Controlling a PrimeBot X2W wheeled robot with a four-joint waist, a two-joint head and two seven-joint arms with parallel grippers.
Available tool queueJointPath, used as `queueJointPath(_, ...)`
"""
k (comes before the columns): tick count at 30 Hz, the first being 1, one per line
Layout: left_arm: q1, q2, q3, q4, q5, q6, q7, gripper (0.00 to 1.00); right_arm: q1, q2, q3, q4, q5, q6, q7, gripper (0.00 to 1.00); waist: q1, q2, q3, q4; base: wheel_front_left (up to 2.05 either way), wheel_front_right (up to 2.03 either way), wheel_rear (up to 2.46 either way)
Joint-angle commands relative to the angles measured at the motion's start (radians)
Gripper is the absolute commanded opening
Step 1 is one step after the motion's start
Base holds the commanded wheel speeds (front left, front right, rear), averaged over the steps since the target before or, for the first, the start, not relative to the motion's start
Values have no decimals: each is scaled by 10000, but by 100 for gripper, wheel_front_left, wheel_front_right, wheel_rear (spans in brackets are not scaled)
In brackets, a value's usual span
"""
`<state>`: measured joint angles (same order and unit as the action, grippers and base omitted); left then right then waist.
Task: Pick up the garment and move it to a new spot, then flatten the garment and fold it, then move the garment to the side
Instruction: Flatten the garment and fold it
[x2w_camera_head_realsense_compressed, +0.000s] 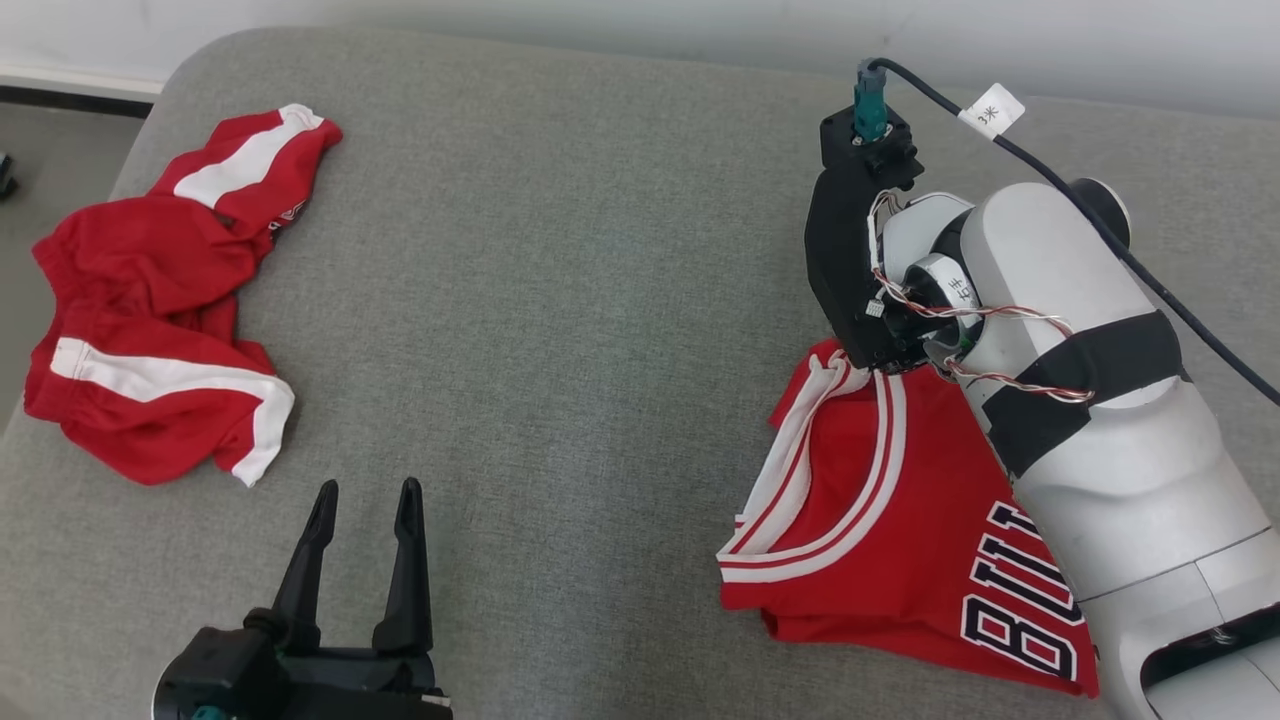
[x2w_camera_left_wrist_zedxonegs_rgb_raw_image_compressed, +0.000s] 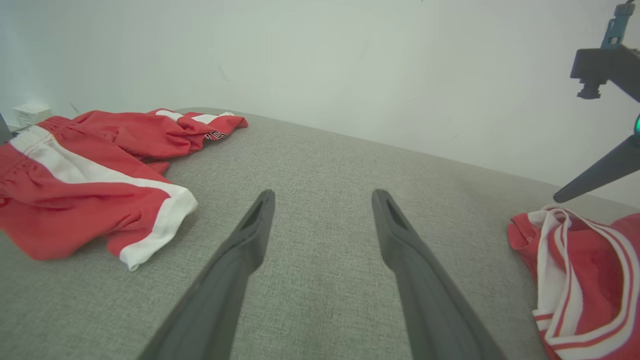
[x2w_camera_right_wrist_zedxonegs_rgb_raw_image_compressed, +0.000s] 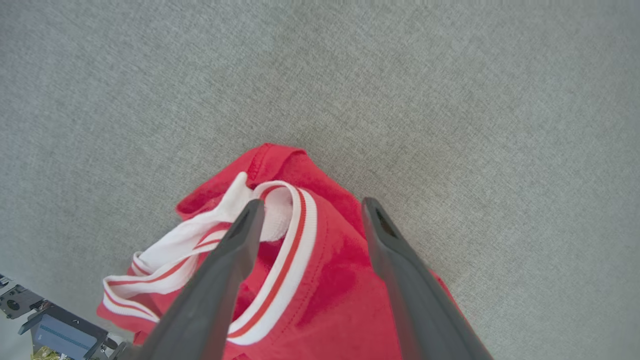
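red white-trimmed jersey (x2w_camera_head_realsense_compressed: 890, 530), loosely folded

"BUL" on red jersey (x2w_camera_head_realsense_compressed: 900, 520); "3米" on cable tag (x2w_camera_head_realsense_compressed: 990, 110)

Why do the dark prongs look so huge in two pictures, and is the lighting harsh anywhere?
Head view: soft even light, thin shadows under the red shorts and jersey, everything sharp. Left wrist view: the wide lens swells the left gripper close to it and tilts the grey cushion's edge. Right wrist view: same swelling of the right gripper; no glare.
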<state>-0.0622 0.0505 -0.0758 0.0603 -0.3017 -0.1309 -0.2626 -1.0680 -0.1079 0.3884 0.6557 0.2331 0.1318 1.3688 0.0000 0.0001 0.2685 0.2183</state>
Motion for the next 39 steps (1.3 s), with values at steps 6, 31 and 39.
queueJointPath(6, -211, -2, -55, 30, -39, 11, -28, 100, -169, 120, 20, 498, -327, -25, -506, 100, 0, -1, 271, 270, 0, 0, 0)
queueJointPath(31, -342, -2, 48, 13, -61, 11, -28, 100, -262, 81, 567, 962, 72, -25, -789, 0, 0, -1, 335, 180, 0, 0, 0)
queueJointPath(39, -286, -2, 113, -41, 18, 11, -28, 100, -344, 7, 770, 840, 528, -25, -1033, 0, 0, -1, 214, -29, 0, 0, 0)
